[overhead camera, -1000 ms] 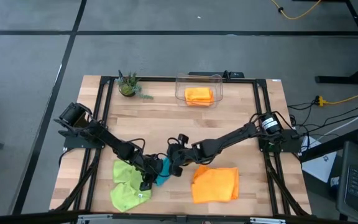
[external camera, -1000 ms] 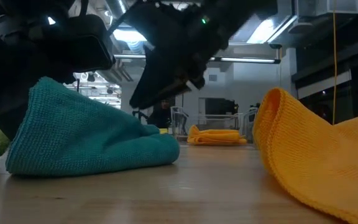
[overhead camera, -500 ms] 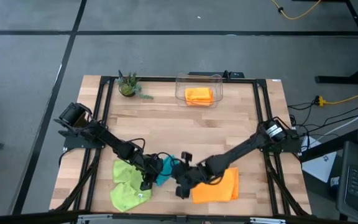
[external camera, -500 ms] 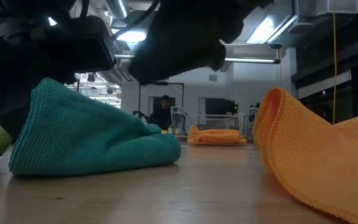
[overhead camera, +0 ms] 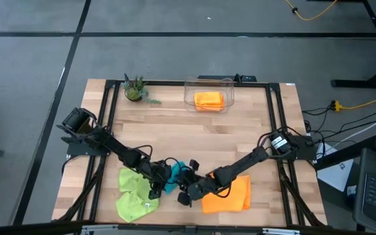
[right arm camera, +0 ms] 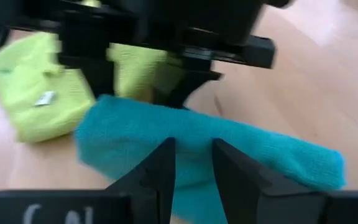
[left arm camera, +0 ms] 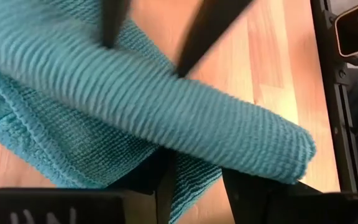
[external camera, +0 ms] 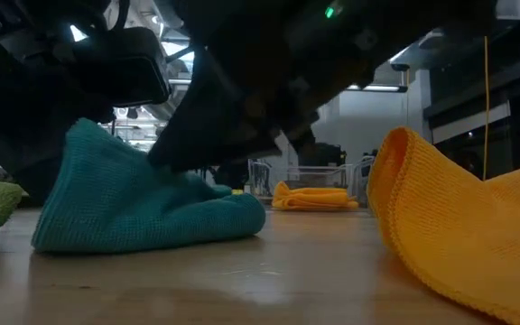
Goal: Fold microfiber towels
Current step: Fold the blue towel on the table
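1. Teal towel bunched near the front edge of the wooden worktop, between the lime green towel and the loose orange towel.
2. Left end effector on the teal towel's lime-green side, fingers pinching a fold of the teal cloth, seen close in the left wrist view.
3. Right end effector on the teal towel's opposite side, just left of the orange towel's left edge; fingers set narrowly apart over the teal cloth's edge, though whether actually pinching it cannot be told.
4. Teal towel raised to a peak in the low view, dark arm parts directly above.
5. Lime green towel crumpled just beside the teal towel, touching or nearly so.
6. Loose orange towel lying mostly flat, one edge humped up in the low view.
7. Second orange towel folded inside the clear bin, well behind the teal towel, near the worktop's back edge.
8. Small potted plant beside the bin.
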Available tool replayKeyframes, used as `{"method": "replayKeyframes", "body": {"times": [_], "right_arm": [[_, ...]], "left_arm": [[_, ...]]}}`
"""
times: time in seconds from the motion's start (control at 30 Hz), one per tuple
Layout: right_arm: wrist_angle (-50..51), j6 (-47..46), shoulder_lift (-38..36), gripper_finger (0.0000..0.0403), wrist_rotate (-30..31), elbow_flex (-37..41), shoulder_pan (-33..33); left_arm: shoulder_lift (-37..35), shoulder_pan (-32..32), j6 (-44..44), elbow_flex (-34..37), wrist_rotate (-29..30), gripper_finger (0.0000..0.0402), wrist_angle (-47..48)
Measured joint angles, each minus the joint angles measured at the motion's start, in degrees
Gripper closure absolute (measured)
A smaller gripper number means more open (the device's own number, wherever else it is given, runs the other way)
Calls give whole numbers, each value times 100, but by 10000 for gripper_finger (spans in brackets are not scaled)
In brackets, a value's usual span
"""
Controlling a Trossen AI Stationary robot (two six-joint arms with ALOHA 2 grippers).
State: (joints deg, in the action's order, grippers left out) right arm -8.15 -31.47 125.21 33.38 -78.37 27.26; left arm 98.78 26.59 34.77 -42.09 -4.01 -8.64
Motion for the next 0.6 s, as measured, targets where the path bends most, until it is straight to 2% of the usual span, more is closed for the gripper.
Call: {"method": "replayKeyframes", "body": {"times": [0.23, 0.4, 0.6], "right_arm": [[-282, -103, 321, 295, -10, -1, -264], [-367, -247, 583, 295, -247, -22, -383], [-408, -412, 694, 295, -376, -33, -401]], "left_arm": [[0, 2, 149, 2, -22, 282, -19], [0, 4, 353, 2, -61, 282, -62], [-317, -122, 715, 2, -702, 282, 166]]}}
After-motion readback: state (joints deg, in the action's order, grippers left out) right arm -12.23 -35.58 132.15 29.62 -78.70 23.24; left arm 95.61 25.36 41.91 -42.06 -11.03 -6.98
